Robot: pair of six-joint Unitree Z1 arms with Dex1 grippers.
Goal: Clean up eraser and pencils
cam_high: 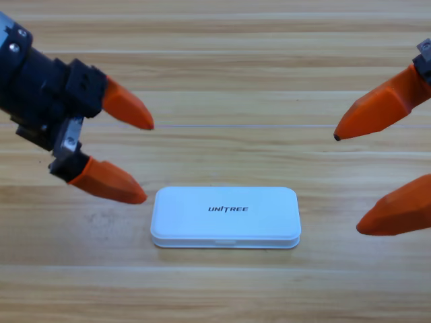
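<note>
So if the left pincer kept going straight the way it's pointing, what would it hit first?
The left pincer, jaws open, points right and slightly down. Its lower jaw aims near the closed white case, likely first contact, though height is unclear.

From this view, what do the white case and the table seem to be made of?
White case: likely smooth plastic, with a soft sheen, rounded moulded edges and a printed logo. Table: wood or wood-look laminate, matte, with grain lines and plank seams; which one cannot be told.

A light wooden table (222,60) with lengthwise grain fills the view under even light.
</note>
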